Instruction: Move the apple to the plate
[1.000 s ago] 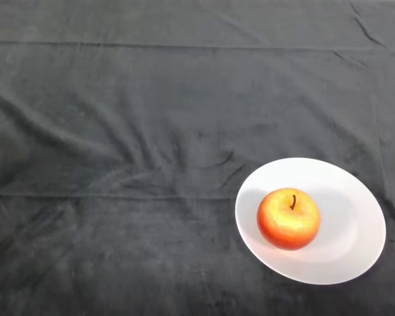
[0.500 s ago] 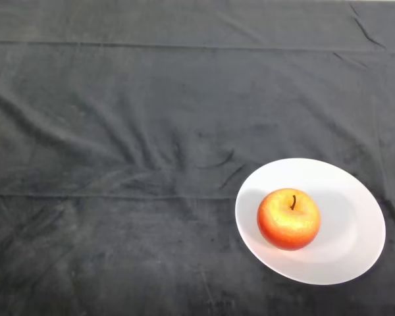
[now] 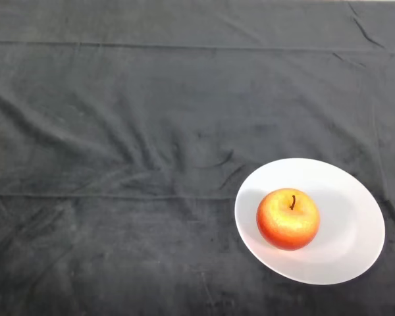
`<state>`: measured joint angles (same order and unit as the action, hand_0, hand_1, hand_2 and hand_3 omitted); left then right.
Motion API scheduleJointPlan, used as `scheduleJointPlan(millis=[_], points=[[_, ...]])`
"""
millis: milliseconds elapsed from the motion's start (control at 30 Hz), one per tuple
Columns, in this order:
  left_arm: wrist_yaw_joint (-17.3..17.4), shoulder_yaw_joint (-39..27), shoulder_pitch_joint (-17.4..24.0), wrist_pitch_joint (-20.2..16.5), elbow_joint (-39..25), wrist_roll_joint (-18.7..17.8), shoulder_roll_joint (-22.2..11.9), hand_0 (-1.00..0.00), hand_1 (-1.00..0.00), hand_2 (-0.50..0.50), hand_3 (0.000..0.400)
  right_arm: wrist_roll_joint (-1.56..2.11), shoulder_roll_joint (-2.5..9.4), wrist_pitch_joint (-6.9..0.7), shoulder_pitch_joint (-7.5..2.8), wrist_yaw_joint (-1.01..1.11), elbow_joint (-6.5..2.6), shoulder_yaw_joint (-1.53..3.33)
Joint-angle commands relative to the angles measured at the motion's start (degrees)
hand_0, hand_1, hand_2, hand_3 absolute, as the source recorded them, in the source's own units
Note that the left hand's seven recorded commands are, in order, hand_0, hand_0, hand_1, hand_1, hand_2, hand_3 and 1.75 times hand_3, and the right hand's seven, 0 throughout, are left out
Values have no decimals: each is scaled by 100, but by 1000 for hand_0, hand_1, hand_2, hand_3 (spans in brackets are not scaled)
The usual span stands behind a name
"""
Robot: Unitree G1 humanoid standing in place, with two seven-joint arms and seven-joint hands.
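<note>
A red and yellow apple (image 3: 288, 218) with a dark stem stands upright on a white plate (image 3: 355, 224) at the lower right of the head view. It rests a little left of the plate's middle. No part of the robot shows.
A dark, wrinkled cloth (image 3: 131, 145) covers the whole table, with folds running across its left and middle.
A small dark bit at the far left edge, seen one second ago, has left the view. Apple and plate have stayed put.
</note>
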<state>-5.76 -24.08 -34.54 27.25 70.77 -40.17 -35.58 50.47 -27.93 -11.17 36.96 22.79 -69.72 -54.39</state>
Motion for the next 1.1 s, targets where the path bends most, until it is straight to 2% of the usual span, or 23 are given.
scheduleJointPlan(millis=[33,1100], points=[[12,-147,106,-74,-28,77,-164,0,0,0,0,102,-115,49,91,18,-10,-23],[22,-508,80,-110,-133,413,-77,0,0,0,0,101,-113,49,90,16,-6,-22]])
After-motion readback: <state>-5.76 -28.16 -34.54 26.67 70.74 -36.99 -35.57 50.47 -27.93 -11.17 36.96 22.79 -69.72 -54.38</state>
